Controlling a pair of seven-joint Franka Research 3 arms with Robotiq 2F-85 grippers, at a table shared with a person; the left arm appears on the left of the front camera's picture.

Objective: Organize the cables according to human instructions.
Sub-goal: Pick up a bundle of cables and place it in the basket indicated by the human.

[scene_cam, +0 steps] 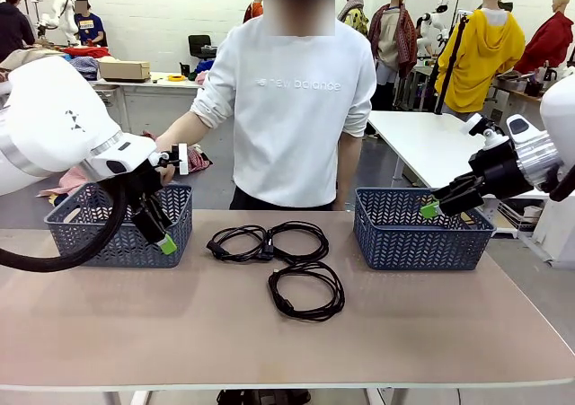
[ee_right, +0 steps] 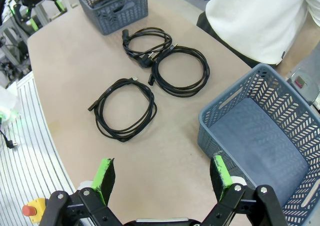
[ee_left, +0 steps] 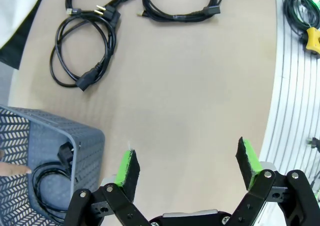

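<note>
left claw point(ee_left: 186, 156): jaws wide, nothing between the green pads; pointing down at bare table point(scene_cam: 180, 333)
left basket point(scene_cam: 85, 234): just beside one finger of left claw, its near corner level with that fingertip (contact not discernible)
fourth coil point(ee_left: 44, 178): inside left basket, off to the side of left claw, black plug lying on top of the loops
left coil point(scene_cam: 235, 242): flat on table, ahead of left claw past the fingertips, on the basket side
middle coil point(scene_cam: 301, 239): touching left coil, plugs crossing where the two meet; farther ahead of left claw
near coil point(scene_cam: 307, 291): apart from the other two, ahead of left claw on the side away from the basket
right claw point(ee_right: 161, 166): jaws wide, holding nothing; hanging above the outer end of right basket point(scene_cam: 404, 243)
right basket, from right claw: under and ahead of one finger, blue-grey floor in plain sight
cables from right claw: three coils well ahead on the opposite finger's side, near coil closest, left coil farthest
person point(scene_cam: 296, 109): standing at far edge of table, beyond both claws, between the baskets
person's hand point(scene_cam: 167, 143): above left basket, behind left arm's wrist (a fingertip shows at the basket's edge in left wrist view)
</note>
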